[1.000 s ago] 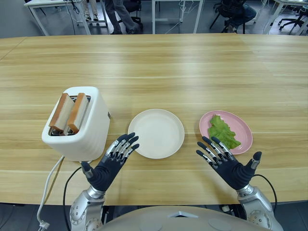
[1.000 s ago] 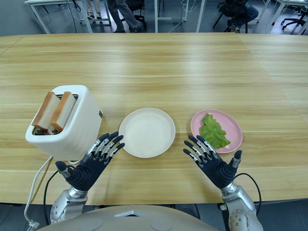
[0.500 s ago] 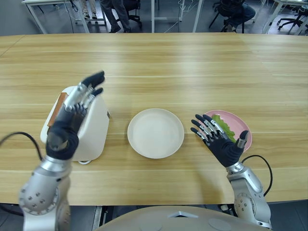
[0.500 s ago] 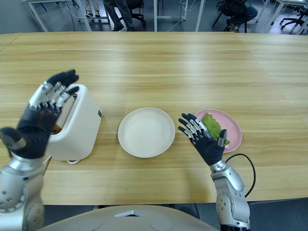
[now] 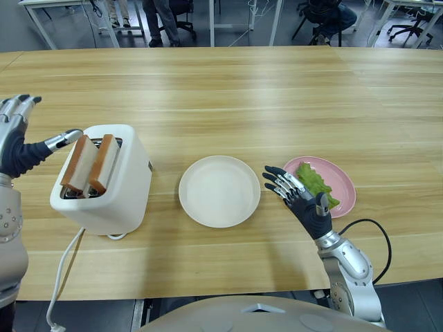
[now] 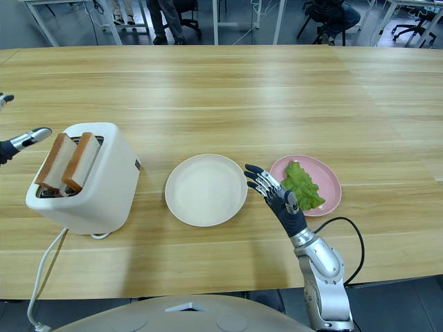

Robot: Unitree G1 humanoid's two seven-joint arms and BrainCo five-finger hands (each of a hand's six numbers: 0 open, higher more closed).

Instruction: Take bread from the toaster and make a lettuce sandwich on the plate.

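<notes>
While bread (image 5: 88,162) sits in the toaster (image 5: 121,200), my hands hold nothing.
My left hand (image 5: 15,142) hangs spread beside it, ready for the slices; my right hand (image 5: 299,200) hangs spread between plate (image 5: 219,214) and lettuce (image 5: 316,182).

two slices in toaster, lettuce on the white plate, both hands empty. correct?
No: the lettuce lies on the pink plate, not the white plate, per the left eye view. Slices, toaster, and the empty left hand and right hand are as stated.
</notes>
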